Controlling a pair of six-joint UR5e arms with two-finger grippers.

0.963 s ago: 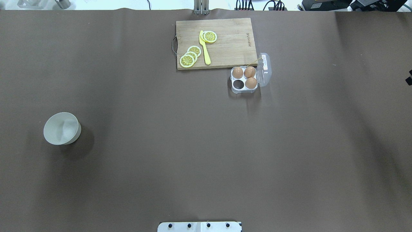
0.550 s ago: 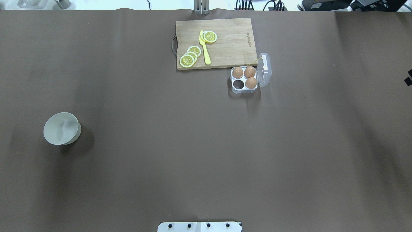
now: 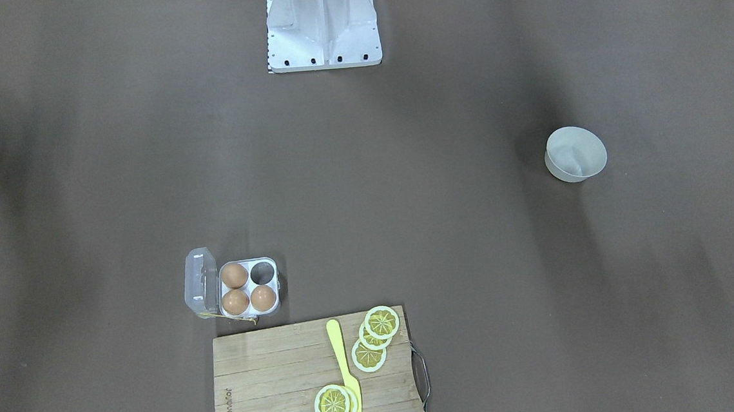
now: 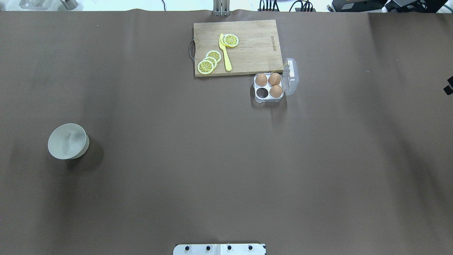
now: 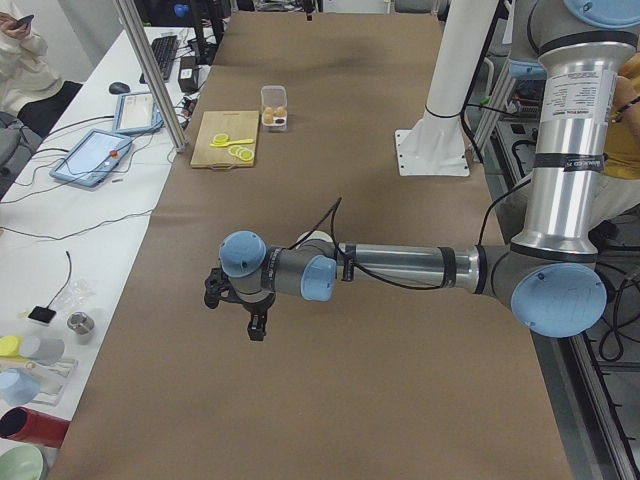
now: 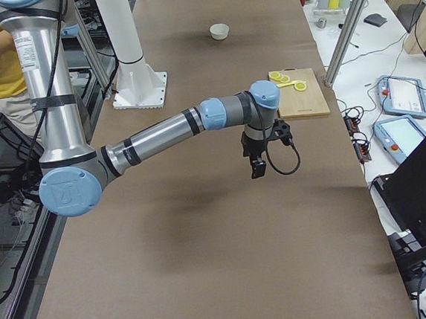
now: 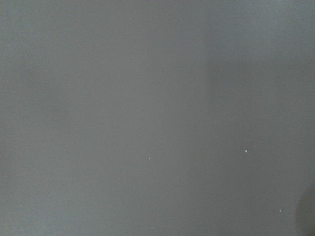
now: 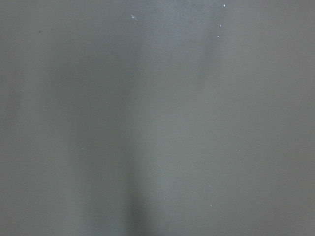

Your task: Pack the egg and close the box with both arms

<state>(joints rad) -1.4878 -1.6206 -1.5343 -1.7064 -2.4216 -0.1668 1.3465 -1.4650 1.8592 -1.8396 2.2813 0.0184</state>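
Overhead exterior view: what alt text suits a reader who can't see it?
A clear egg box sits open on a brown table, holding three brown eggs with one cell empty. It lies beside a wooden cutting board bearing lemon slices and a yellow knife; a white bowl stands far to the left.

From my overhead feed, the table [image 4: 212, 159] is covered edge to edge in brown paper, slightly creased. Taking its centre as the dial, a wooden cutting board [image 4: 254, 53] lies flat at 12 o'clock. The clear box [image 4: 268, 100] sits at 1 o'clock with its lid [image 4: 292, 76] swung open, hard by the board's corner and possibly touching it. A white bowl [image 4: 67, 141] stands at 9 o'clock, and the white base [image 4: 219, 249] at 6 o'clock.
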